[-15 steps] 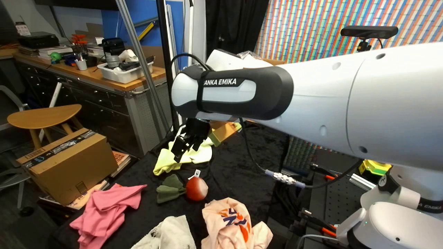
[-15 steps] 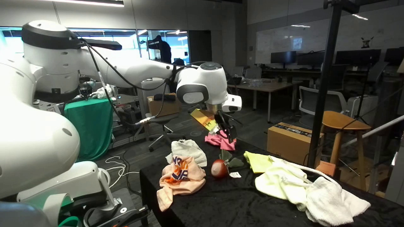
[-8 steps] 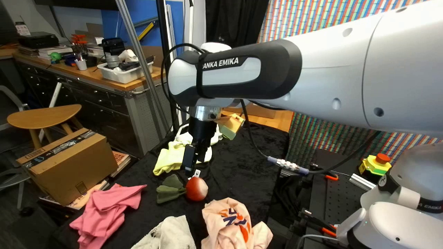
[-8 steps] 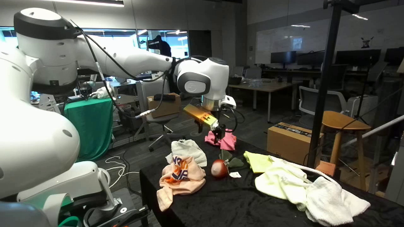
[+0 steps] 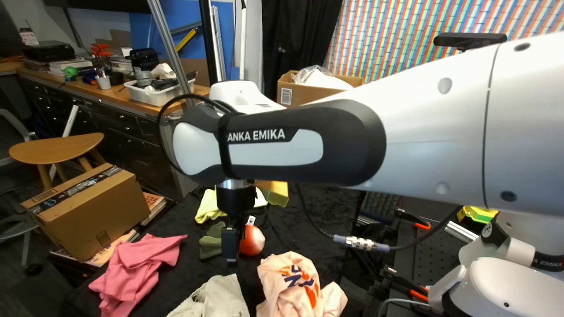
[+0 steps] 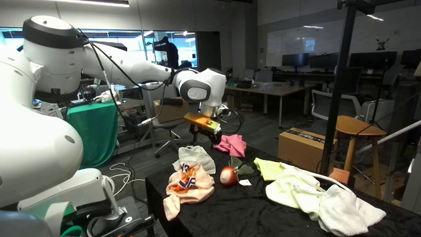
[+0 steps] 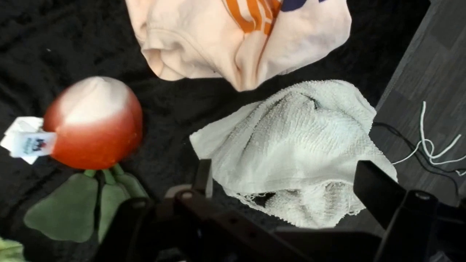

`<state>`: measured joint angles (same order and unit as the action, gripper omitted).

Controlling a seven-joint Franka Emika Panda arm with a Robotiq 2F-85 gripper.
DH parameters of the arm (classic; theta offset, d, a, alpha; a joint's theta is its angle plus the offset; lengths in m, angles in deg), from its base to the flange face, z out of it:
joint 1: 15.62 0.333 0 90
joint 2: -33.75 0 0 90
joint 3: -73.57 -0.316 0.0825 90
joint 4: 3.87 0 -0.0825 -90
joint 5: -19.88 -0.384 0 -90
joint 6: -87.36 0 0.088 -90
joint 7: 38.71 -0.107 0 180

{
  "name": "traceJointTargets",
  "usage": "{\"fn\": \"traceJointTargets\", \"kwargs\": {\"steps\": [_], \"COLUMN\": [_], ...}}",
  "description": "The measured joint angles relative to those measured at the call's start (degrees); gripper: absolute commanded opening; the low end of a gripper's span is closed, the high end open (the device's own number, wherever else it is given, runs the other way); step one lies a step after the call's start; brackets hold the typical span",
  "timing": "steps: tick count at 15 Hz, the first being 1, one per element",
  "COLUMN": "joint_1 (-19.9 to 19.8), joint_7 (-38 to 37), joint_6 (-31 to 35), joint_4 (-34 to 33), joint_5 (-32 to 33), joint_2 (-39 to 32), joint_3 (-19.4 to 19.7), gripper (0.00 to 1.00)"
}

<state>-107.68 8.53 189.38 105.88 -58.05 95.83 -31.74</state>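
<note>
My gripper (image 7: 286,176) is open and empty, with its black fingers spread wide. It points down above the white towel (image 7: 291,145), which shows between and beyond the fingers in the wrist view. In an exterior view the gripper (image 6: 205,140) hangs above and behind the crumpled white towel (image 6: 197,159), apart from it. In an exterior view one finger (image 5: 231,246) partly covers the red and white plush radish (image 5: 252,241) with green leaves. The radish (image 7: 94,134) lies left of the fingers in the wrist view. A peach printed cloth (image 7: 200,40) lies beyond the towel.
A pink cloth (image 5: 139,268) lies near the black table's edge. Yellow and white cloths (image 6: 289,187) lie on the far side of the radish. A cardboard box (image 5: 88,211) stands beside the table. White cables (image 7: 429,145) lie on the floor. A yellow-orange part (image 6: 204,122) sits on my wrist.
My gripper has swung from a tilted pose near the yellow cloth to pointing down, moving away from that cloth toward the white towel. The cloths and radish have not moved.
</note>
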Motion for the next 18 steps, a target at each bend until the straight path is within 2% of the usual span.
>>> {"fn": "traceJointTargets", "kwargs": {"steps": [7,18], "joint_1": [-0.66,-4.22], "joint_7": [0.10,0.22], "joint_6": [3.20,4.17], "joint_4": [-8.20,-15.78], "joint_5": [-1.21,-2.60], "joint_2": [4.64,11.95], "joint_3": [-5.76,-8.95], "gripper": [1.00,1.00]}}
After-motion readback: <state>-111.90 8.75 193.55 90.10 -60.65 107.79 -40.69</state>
